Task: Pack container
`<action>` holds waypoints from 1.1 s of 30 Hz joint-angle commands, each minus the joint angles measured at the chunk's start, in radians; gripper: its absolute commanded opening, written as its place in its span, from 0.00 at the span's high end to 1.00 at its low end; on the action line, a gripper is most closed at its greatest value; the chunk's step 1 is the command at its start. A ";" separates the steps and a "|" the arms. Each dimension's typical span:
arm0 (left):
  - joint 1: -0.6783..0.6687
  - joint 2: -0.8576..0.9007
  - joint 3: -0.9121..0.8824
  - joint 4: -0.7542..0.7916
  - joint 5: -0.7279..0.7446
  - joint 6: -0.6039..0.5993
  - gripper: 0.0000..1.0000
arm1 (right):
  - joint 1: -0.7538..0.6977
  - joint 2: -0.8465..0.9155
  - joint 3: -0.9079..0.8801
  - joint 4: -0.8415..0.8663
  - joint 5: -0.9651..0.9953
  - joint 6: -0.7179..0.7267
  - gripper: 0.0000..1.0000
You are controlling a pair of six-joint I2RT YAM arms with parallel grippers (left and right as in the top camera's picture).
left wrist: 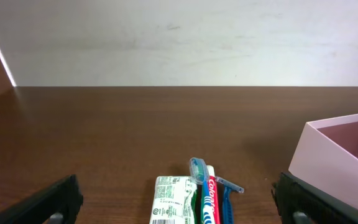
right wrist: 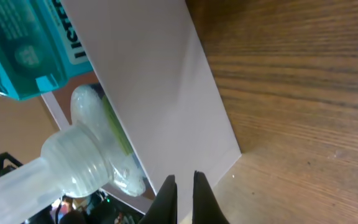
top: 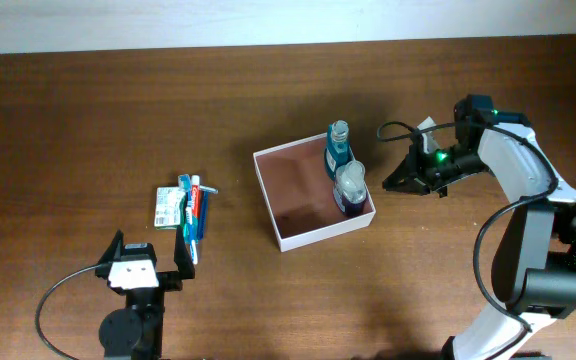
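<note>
The dark brown wooden tabletop [top: 88, 120] fills our overhead view. Near its middle sits the square shallow container [top: 298, 195], thin white walls around a reddish-brown floor, turned slightly askew.

The right pincer [top: 393, 182] lies low just outside the container's right wall, clenched tight with nothing between its fingers, tips aimed at that wall. The left pincer [top: 149, 250] is at the near left edge, released and spread wide, holding nothing, well apart from the container.

Inside the container, against the right wall, we see two bottles: a teal-blue plastic bottle [top: 338, 150] with a clear cap at the far corner, and a darker blue bottle [top: 349, 188] with a clear rounded cap just in front of it.

Just ahead of the left pincer lie a green-and-white flat packet [top: 170, 207], a red-and-white toothpaste tube [top: 194, 205] beside it, and a slim blue-handled razor.
</note>
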 commanded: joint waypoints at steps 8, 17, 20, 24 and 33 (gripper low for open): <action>0.004 -0.006 -0.006 0.000 0.011 0.015 0.01 | 0.090 -0.002 -0.005 -0.018 0.019 0.037 0.96; 0.004 -0.006 -0.006 0.000 0.011 0.015 0.00 | 0.155 -0.002 -0.005 -0.012 -0.009 0.126 0.96; 0.004 -0.006 -0.006 0.000 0.011 0.015 0.01 | 0.153 -0.002 -0.005 -0.011 -0.011 0.125 0.96; 0.004 -0.006 -0.006 0.000 0.011 0.015 0.01 | 0.157 -0.002 -0.005 -0.014 -0.011 0.126 0.96; 0.004 -0.006 -0.006 0.000 0.011 0.015 0.01 | 0.082 -0.002 -0.005 0.038 0.031 0.116 0.96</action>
